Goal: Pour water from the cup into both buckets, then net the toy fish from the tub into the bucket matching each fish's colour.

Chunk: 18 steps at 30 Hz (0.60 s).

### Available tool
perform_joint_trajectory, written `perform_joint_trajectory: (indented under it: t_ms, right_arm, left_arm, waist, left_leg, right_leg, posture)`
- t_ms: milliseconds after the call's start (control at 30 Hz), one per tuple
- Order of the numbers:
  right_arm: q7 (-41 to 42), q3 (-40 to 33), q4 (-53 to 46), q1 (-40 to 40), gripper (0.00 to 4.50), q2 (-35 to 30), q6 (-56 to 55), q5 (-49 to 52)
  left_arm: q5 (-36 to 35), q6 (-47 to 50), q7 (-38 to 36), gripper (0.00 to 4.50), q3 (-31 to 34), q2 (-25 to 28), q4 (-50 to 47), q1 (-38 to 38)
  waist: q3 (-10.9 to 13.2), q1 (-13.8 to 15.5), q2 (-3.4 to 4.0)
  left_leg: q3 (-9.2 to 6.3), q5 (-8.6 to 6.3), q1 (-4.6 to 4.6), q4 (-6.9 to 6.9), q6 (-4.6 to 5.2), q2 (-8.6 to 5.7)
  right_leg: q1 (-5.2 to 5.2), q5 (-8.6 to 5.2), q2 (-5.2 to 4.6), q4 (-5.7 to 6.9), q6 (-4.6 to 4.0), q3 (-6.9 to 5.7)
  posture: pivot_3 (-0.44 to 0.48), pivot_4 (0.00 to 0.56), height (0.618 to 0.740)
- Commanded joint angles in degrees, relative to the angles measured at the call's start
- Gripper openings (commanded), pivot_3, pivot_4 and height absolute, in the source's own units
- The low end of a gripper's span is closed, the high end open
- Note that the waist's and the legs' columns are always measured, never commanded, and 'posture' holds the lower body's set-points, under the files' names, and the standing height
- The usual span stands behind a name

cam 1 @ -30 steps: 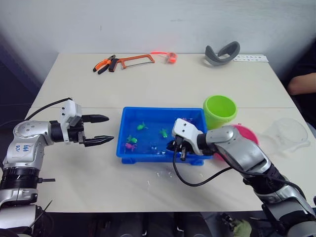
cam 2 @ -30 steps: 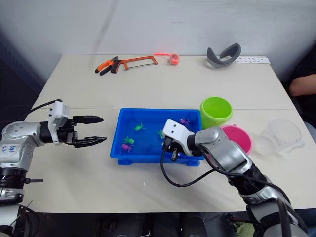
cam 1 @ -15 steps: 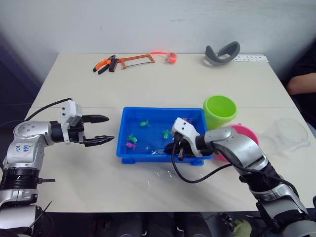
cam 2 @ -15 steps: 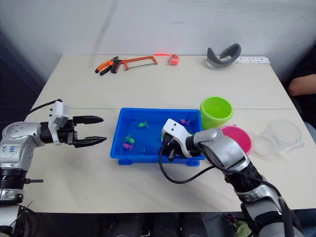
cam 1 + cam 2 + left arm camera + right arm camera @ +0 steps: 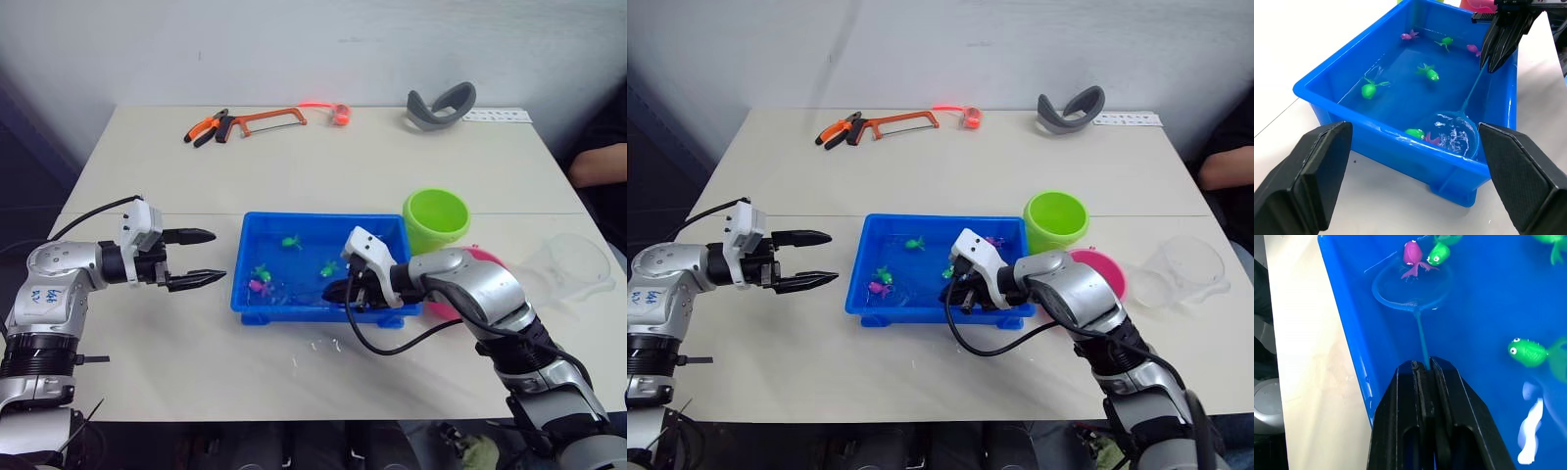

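The blue tub [image 5: 241, 266] holds water and several small toy fish, green [image 5: 1429, 72] and pink [image 5: 1413, 254]. My right gripper [image 5: 1422, 364] is inside the tub's near right corner, shut on the thin handle of a small blue net [image 5: 1454, 137]. The net's hoop lies in the water by the front wall, with a pink fish and a green fish [image 5: 1439, 253] at its far edge. My left gripper [image 5: 217, 256] hovers open just left of the tub, holding nothing. The green bucket [image 5: 436, 220] stands right of the tub. The pink bucket [image 5: 493, 260] is half hidden behind my right arm. The clear cup [image 5: 573, 264] sits far right.
A hacksaw [image 5: 265, 120], orange pliers [image 5: 206, 127], a red ring-shaped item [image 5: 338, 111] and a grey curved band [image 5: 441, 106] lie along the table's far side. Water drops [image 5: 323, 345] spot the table in front of the tub. A person's arm [image 5: 598, 166] shows at the right edge.
My right wrist has turned and shifted slightly, sweeping the net along the tub's front wall. The fish have drifted in the stirred water. The left arm has stayed put.
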Motion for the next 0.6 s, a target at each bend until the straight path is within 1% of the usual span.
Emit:
perform_joint_trajectory:
  t_ms: [33,433,600]
  right_arm:
    - [0.2,-2.4,-1.1,0.0,0.00,0.1,-1.3,1.6]
    - [2.0,-3.9,-1.9,0.6,0.00,-2.1,-3.3,2.7]
    - [4.1,-6.5,-3.4,2.5,0.00,-5.7,-6.4,3.6]
  left_arm:
    - [0.1,-1.2,-0.4,4.45,1.2,0.1,-0.2,-0.1]
    - [0.0,-1.9,-0.7,4.45,1.0,-0.3,0.4,-0.2]
    - [-0.7,-1.6,-0.8,4.45,1.4,-0.9,-0.4,0.3]
  waist:
    - [0.0,0.0,0.00]
    - [0.0,0.0,0.00]
    - [0.0,0.2,0.00]
  left_leg:
    - [0.00,0.00,0.00,0.00,0.00,0.00]
    - [0.00,0.00,0.00,0.00,0.00,0.00]
    - [0.00,0.00,0.00,0.00,0.01,-0.01]
  right_leg:
    - [0.00,0.00,0.00,0.00,0.00,0.00]
    - [0.00,0.00,0.00,0.00,0.00,0.00]
    - [0.00,0.00,0.00,0.01,0.00,-0.02]
  posture:
    - [0.000,0.150,0.740]
    - [0.000,0.150,0.740]
    - [0.000,0.150,0.740]
